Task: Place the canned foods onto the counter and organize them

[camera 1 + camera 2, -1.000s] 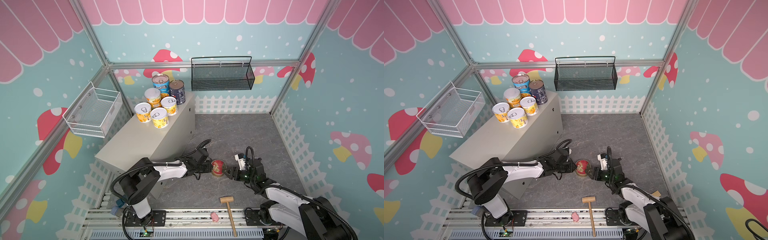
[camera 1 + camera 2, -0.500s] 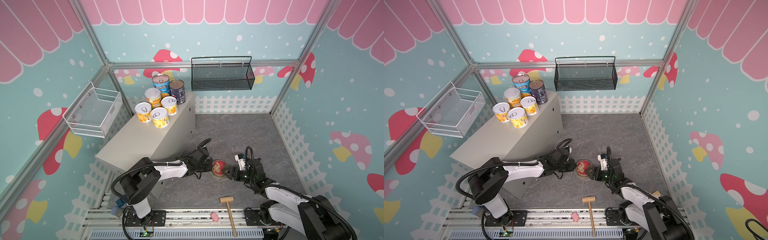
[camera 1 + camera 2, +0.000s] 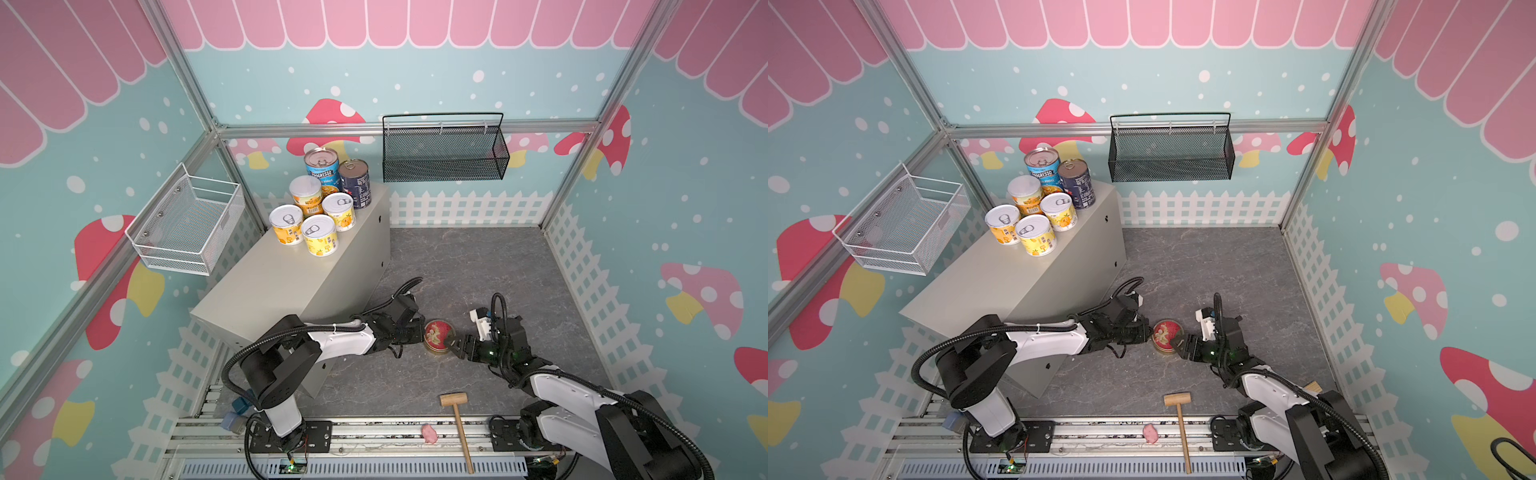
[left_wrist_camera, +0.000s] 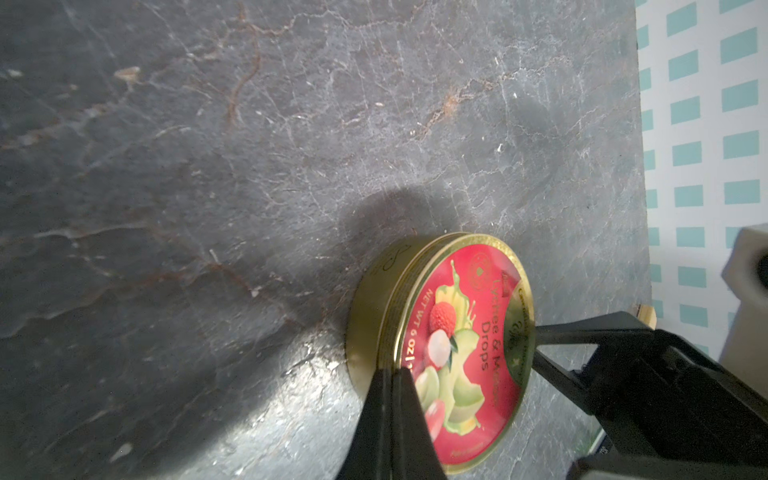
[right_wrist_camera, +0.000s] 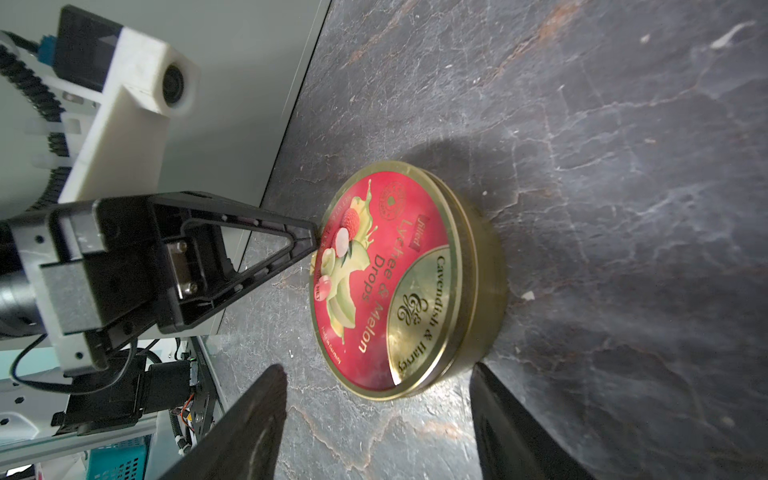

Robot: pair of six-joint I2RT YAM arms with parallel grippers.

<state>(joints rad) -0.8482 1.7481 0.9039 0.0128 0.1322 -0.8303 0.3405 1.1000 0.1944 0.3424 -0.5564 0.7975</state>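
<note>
One flat gold tin (image 5: 386,282), red lid; left hand (image 5: 313,239) closed, right hand (image 5: 378,370) spread.

1. We count four short yellow cans (image 3: 285,224) (image 3: 318,235) (image 3: 338,211) (image 3: 306,195) on the counter (image 3: 266,286).
2. Two tall cans stand there too: one light-blue can (image 3: 322,172) and one navy can (image 3: 354,183).
3. One flat red-lidded tin (image 3: 437,336) is on the floor beside the counter.
4. One wooden mallet (image 3: 457,419) and one pink toy (image 3: 429,433) lie farther from the counter.
5. Two baskets hang near the counter: one white wire basket (image 3: 187,228) and one black mesh basket (image 3: 444,153).

This looks like a robot lab's staged play booth. Silver aluminium frame bars (image 3: 540,124) hold teal mushroom-printed wall panels (image 3: 415,79). White picket-fence trim (image 3: 465,208) edges a grey stone-look floor (image 3: 478,266), and white-and-black robot arms (image 3: 345,340) are bolted to a slotted metal rail (image 3: 365,436).
</note>
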